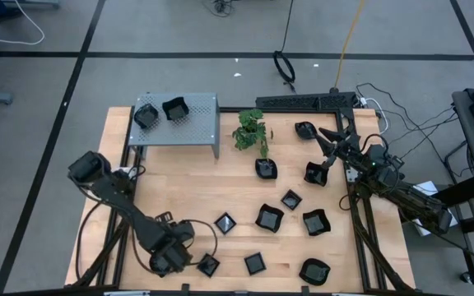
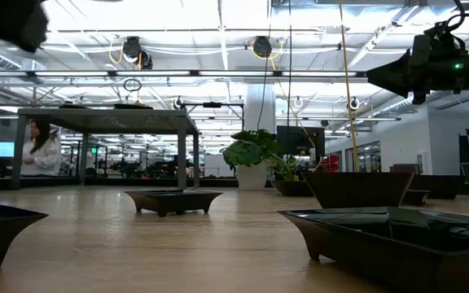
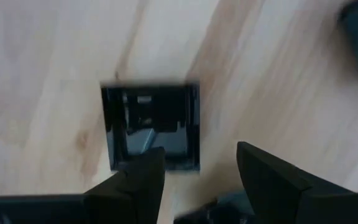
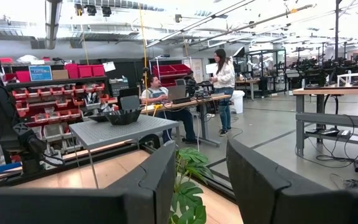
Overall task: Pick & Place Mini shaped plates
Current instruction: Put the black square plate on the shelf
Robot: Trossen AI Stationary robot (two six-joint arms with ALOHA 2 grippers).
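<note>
Several small glossy black mini plates lie flat on the wooden table (image 1: 179,189). One of them, a square plate (image 1: 208,265) (image 3: 151,127), rests near the front edge. My left gripper (image 1: 181,256) (image 3: 201,180) hangs open above the table, pointing down, just left of this plate; one finger (image 3: 135,183) overlaps the plate's edge in the left wrist view. Two more plates (image 1: 146,115) (image 1: 175,108) sit on top of the grey perforated shelf (image 1: 200,123). My right gripper (image 1: 329,141) (image 4: 201,180) waits open at the far right, pointing about level, with nothing between its fingers.
A small green potted plant (image 1: 252,131) stands at mid-back beside the shelf. Other plates lie spread over the right half (image 1: 269,217) (image 1: 315,222) (image 1: 255,263) (image 1: 314,270). The left half of the table between shelf and left arm is bare wood. People show in the room beyond.
</note>
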